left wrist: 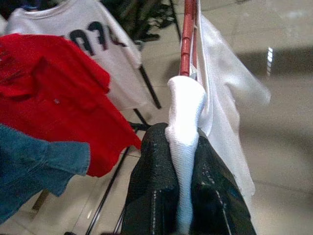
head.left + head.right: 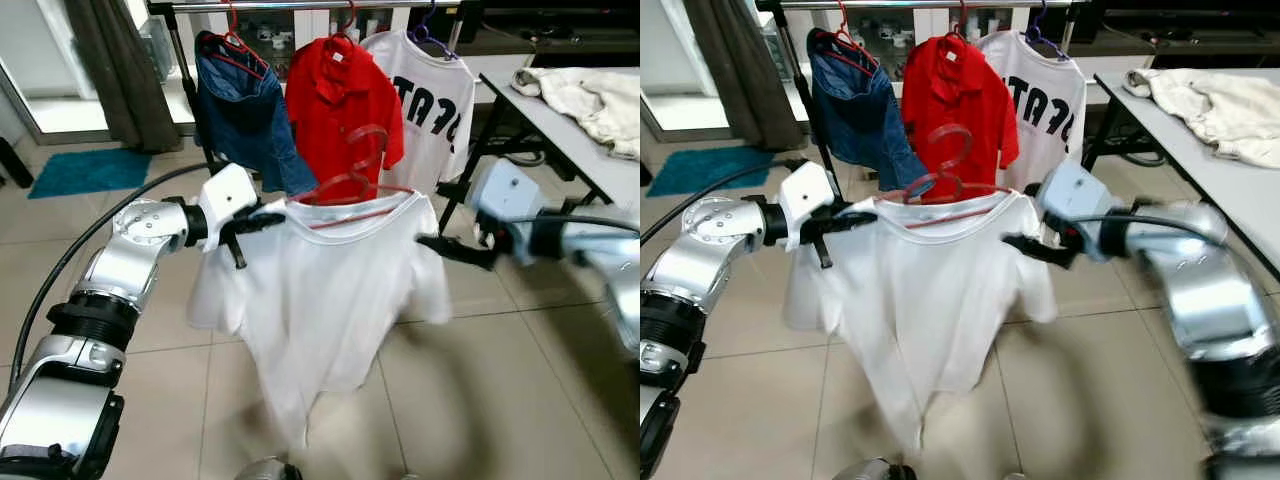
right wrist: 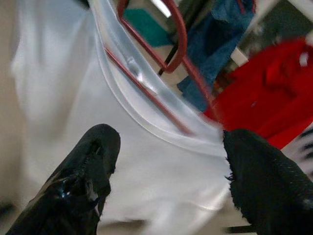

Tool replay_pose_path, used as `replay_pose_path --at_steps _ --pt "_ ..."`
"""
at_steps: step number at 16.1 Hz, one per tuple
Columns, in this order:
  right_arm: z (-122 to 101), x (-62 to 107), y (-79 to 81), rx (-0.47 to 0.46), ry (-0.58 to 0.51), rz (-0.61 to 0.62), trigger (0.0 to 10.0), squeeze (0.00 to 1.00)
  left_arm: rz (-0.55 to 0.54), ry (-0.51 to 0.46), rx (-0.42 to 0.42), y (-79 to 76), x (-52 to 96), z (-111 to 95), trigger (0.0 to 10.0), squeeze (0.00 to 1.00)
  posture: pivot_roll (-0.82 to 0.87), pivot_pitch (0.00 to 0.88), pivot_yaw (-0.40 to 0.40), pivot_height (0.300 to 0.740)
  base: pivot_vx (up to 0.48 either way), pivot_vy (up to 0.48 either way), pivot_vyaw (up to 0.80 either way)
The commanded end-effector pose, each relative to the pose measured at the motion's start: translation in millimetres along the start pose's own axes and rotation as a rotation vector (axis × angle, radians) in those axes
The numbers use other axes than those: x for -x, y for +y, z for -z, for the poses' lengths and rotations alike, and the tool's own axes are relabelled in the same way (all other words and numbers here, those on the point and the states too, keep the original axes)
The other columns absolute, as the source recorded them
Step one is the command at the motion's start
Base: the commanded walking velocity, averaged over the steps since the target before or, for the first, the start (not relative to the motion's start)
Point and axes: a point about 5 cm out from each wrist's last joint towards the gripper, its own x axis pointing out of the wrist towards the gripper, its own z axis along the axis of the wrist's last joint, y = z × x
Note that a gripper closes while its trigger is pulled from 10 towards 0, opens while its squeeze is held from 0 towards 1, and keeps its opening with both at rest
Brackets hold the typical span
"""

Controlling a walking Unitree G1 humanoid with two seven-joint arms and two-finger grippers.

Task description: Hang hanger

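**White shirt on red hanger, held short of the rail**

While clamped on a fold of white cloth at the shirt's shoulder, left pincer [image 1: 188,196] squeezed almost fully together, the fabric pinched between both black fingers right at the end of the red hanger [image 2: 345,190]. Right pincer [image 3: 171,171] spread wide, fingers either side of the collar and touching nothing clearly; in the head views, poised just beside the shirt's other shoulder. Between the two, the white T-shirt [image 2: 330,290] draped over the hanger, hem dangling free above the tiled floor [image 2: 480,390], hook standing upright over the neckline.

Beyond, the clothes rail [image 2: 300,6] across the top, carrying a blue denim garment [image 2: 240,110], a red shirt [image 2: 340,100] and a printed white shirt [image 2: 440,100], each on its own hanger. Off to the right, a table [image 2: 1230,170] with a cream garment [image 2: 1220,100] heaped on its far corner.

Handling, as a judgement: light load, cloth soft and prone to slip off the thin, stiff, smooth hanger. Best gripped on the hanger arm through the fabric, near each shoulder end, keeping it level so the hook can be lifted over a free stretch of rail.
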Motion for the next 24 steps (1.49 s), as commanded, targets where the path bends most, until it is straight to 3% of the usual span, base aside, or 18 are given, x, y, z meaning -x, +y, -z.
replay_pose_path --at_steps 1,3,7,9,13,18,22,23,24 --pt "4.0 0.1 4.0 -0.11 -0.008 0.043 10.0 0.0 -0.056 -0.059 0.014 7.4 2.3 -10.4 0.0 0.0 -0.14 0.0 0.02 0.74 0.0 0.0 0.0" --pt "18.7 -26.2 33.1 -0.449 -0.04 0.121 10.0 0.0 -0.04 -0.166 0.094 -4.4 -8.2 -18.8 0.0 0.0 -0.15 0.0 0.033 0.74 0.0 0.0 0.0" --pt "16.3 -56.6 33.4 -0.611 -0.053 0.32 10.0 0.0 -0.005 -0.146 0.098 -18.5 -17.6 -20.1 0.0 0.0 -0.14 0.0 0.041 0.74 0.0 0.0 0.0" --pt "13.3 -57.1 27.4 -0.694 -0.069 0.44 10.0 0.0 -0.028 -0.119 0.099 -22.1 -19.1 -18.5 0.0 0.0 -0.13 0.0 0.037 0.74 0.0 0.0 0.0" --pt "16.2 -50.4 12.3 -0.725 -0.053 0.635 10.0 0.0 -0.016 -0.129 0.122 -29.0 -19.1 -21.3 0.0 0.0 -0.12 0.0 0.04 0.74 0.0 0.0 0.0" --pt "5.1 -60.8 -0.3 -0.71 -0.117 0.657 10.0 0.0 0.027 -0.125 0.106 -37.2 -20.4 -28.7 0.0 0.0 -0.12 0.0 0.043 0.74 0.0 0.0 0.0" --pt "10.3 -62.8 -5.4 -0.686 -0.075 0.713 10.0 0.0 0.033 -0.124 0.106 -39.2 -21.3 -30.5 0.0 0.0 -0.12 0.0 0.04 0.74 0.0 0.0 0.0" --pt "15.0 -61.8 -10.2 -0.677 -0.059 0.752 6.0 0.0 0.033 -0.123 0.104 -39.1 -20.0 -31.7 0.0 0.0 -0.12 0.0 0.039 0.74 0.0 0.0 0.0" --pt "16.3 -61.5 -12.1 -0.668 -0.053 0.762 5.1 0.0 0.031 -0.121 0.104 -38.8 -19.5 -31.9 0.0 0.0 -0.12 0.0 0.037 0.74 0.0 0.0 0.0"
